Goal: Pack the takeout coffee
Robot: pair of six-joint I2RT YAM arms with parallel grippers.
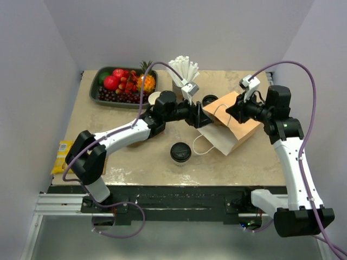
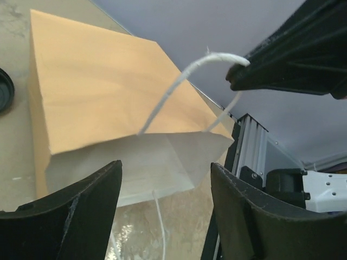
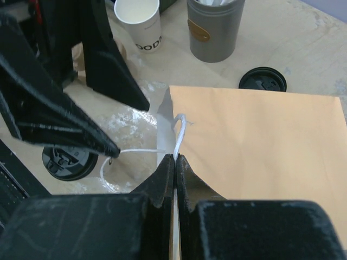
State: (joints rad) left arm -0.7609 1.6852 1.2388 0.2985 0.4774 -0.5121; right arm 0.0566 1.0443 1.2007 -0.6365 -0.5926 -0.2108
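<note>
The takeout coffee (image 1: 181, 153), a white paper cup with its black lid on, stands upright on the table (image 1: 135, 157). It is near the middle of the table and towards the near edge, and neither arm is touching it.

At its 2 o'clock, a brown paper bag (image 1: 234, 127) lies flat on its side with its mouth facing roughly 9 o'clock. The bag's lower string handle (image 1: 201, 145) loops onto the table just beside the cup, at the cup's 3 o'clock.

The left gripper (image 2: 165, 169) sits at the bag's mouth, at the cup's 1 o'clock. Its fingers are spread apart and nothing is between them. In the right wrist view, the lower string meets one left fingertip, but whether it is hooked there cannot be told.

The right gripper (image 3: 175, 158) reaches in from 3 o'clock. Its fingers are pinched tight on the upper string handle (image 3: 180, 127), lifting that handle above the bag.

A loose black lid (image 1: 210, 101) lies on the table beside the bag's far edge. A grey cup of white straws (image 3: 214, 27) stands at the coffee's 12 o'clock, towards the back of the table. An open white paper cup (image 3: 140, 21) stands at the coffee's 11 o'clock. In the far left corner, at 10 o'clock, is a dark tray of fruit (image 1: 97, 86).
</note>
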